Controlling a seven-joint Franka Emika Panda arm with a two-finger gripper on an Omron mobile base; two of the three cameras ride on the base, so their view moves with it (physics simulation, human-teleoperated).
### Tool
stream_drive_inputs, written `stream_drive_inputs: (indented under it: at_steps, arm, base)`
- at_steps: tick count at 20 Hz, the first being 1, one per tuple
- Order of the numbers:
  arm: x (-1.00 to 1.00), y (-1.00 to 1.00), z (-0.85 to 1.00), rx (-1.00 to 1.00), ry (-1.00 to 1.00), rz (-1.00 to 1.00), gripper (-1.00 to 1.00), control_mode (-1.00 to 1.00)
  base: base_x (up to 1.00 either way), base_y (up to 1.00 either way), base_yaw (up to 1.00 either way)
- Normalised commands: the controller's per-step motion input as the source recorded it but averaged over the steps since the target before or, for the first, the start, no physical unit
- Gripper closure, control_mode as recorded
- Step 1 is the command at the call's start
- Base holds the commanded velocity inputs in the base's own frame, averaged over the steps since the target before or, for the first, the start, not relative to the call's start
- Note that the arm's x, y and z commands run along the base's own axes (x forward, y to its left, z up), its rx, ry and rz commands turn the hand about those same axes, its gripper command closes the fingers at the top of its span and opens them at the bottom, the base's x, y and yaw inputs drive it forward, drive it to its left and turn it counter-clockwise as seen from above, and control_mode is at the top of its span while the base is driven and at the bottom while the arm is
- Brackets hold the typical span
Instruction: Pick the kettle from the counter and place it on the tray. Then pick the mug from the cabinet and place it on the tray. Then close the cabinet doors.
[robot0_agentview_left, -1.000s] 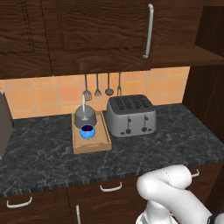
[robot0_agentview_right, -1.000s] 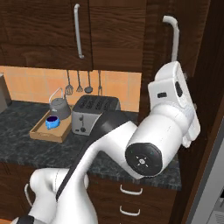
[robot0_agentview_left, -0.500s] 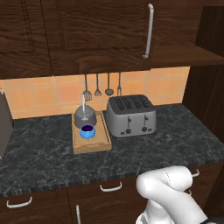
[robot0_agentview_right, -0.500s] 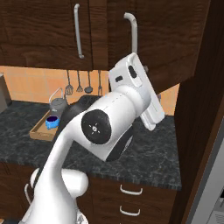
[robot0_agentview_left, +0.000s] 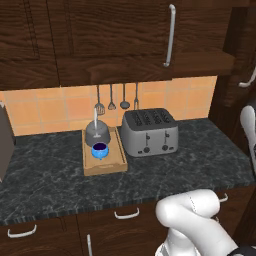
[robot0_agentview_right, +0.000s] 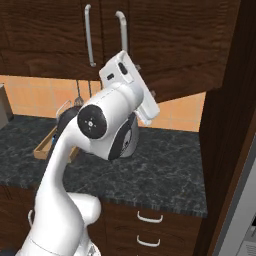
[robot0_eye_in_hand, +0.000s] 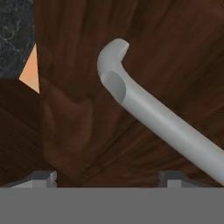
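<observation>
The dark grey-black marbled stone counter (robot0_agentview_left: 60, 170) carries a light tan wooden rectangular tray (robot0_agentview_left: 103, 161) with a low rim, just beside a boxy silver toaster (robot0_agentview_left: 149, 132) to its right, while a dark upright block (robot0_agentview_left: 5, 140) stands at the counter's far left edge.

The cabinet doors (robot0_agentview_left: 115, 35) are dark brown grained wood with smooth matt grey bar handles (robot0_eye_in_hand: 162, 118), the counter (robot0_agentview_left: 55, 175) is dark marbled stone with pale veins, the tray (robot0_agentview_left: 106, 165) is pale wood, the kettle (robot0_agentview_left: 97, 134) dull grey metal, the mug (robot0_agentview_left: 99, 150) glossy blue, and the toaster (robot0_agentview_left: 149, 132) brushed silver metal.
</observation>
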Motion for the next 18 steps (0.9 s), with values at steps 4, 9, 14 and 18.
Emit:
stream_drive_inputs:
  at_steps: [4,9,14,18]
  arm:
    - [0.98,0.47,0.0,0.02,0.12,0.16,-1.0,-1.0]
    - [1.0,0.38,-0.04,0.05,0.1,0.1,-1.0,-1.0]
    - [1.0,0.11,-0.27,0.05,0.1,0.05,-1.0,-1.0]
    - [1.0,-0.03,-0.23,0.09,0.05,0.0,-1.0,-1.0]
  base:
    - [0.0,0.0,0.0]
    - [0.0,0.0,0.0]
    - [0.0,0.0,0.0]
    - [0.0,0.0,0.0]
